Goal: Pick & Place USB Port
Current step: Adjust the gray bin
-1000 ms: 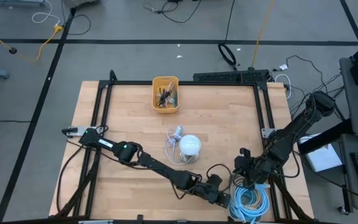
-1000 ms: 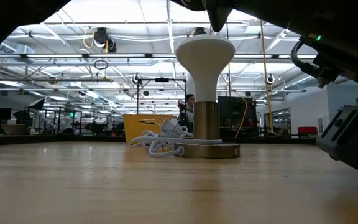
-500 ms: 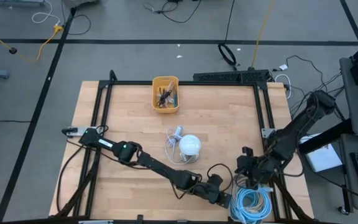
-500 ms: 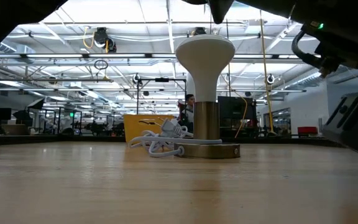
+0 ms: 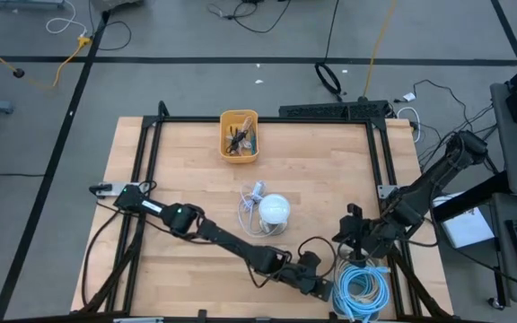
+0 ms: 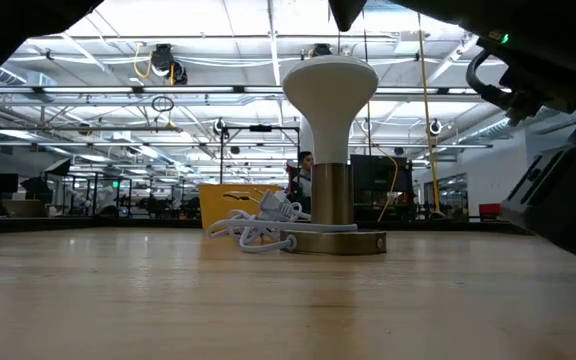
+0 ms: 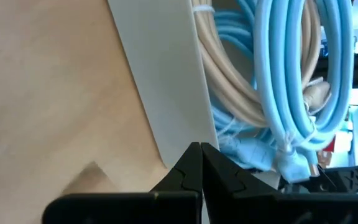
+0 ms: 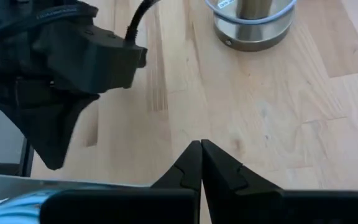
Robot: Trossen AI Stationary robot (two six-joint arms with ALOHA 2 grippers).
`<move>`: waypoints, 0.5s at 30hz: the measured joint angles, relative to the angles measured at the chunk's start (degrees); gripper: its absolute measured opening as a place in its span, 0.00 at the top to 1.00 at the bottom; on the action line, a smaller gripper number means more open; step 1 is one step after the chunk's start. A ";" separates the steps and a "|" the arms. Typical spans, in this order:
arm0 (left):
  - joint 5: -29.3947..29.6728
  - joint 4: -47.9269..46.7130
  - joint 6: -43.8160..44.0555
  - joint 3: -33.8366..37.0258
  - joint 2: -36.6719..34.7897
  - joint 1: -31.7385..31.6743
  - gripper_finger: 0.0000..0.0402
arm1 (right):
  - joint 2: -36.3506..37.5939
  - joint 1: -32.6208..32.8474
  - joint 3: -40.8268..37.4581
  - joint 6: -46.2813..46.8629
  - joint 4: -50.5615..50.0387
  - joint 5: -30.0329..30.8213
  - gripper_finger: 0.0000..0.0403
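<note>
The right arm has drawn back over the pale wooden table [image 5: 187, 170]: a second ago its right gripper [image 5: 353, 230] hung over the cable box at the near right corner, and now it sits farther in, above bare boards, just clear of the box. Its claw is pinched shut with nothing between the tips, as its own wrist view confirms [image 8: 201, 145]. The left gripper [image 5: 324, 285] has not shifted; it lies low at the box's inner side, its claw likewise closed and empty [image 7: 201, 147], nose nearly against the box wall.

My reading is that the right arm came away from the box with no catch, so the pick is not yet made and nothing has been placed.

The shallow white plastic box [image 7: 166, 81] holds a coil of light-blue cable [image 7: 303, 74] and a bundle of beige cable [image 7: 229, 81], tied with white straps, filling it. The small yellow plastic bin [image 5: 239, 154] at the far middle of the table holds a few dark small pieces and something pale; they are too small to name.

The white mushroom-shaped lamp on a round metal base [image 5: 274, 210] stands mid-table. Touching it lies a white plug with a tangled white cord [image 5: 253, 196], the lamp's own, well apart from both claws
</note>
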State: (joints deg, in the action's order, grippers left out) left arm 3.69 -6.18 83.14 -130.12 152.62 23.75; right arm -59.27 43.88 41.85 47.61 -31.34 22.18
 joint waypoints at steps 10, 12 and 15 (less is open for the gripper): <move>0.23 0.83 4.82 -0.86 -0.09 4.63 1.00 | 0.10 -0.75 0.00 0.55 0.13 0.33 1.00; 1.27 0.74 5.56 -0.86 -0.09 4.93 1.00 | 0.40 -1.08 -0.02 0.86 1.12 1.18 1.00; 2.38 1.47 5.45 -0.86 -0.09 4.45 1.00 | 1.05 -1.56 -0.02 1.12 3.42 2.80 1.00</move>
State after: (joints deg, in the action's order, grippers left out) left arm 6.07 -4.70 88.59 -130.98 152.53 28.21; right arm -58.22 42.32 41.83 48.73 -27.92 24.98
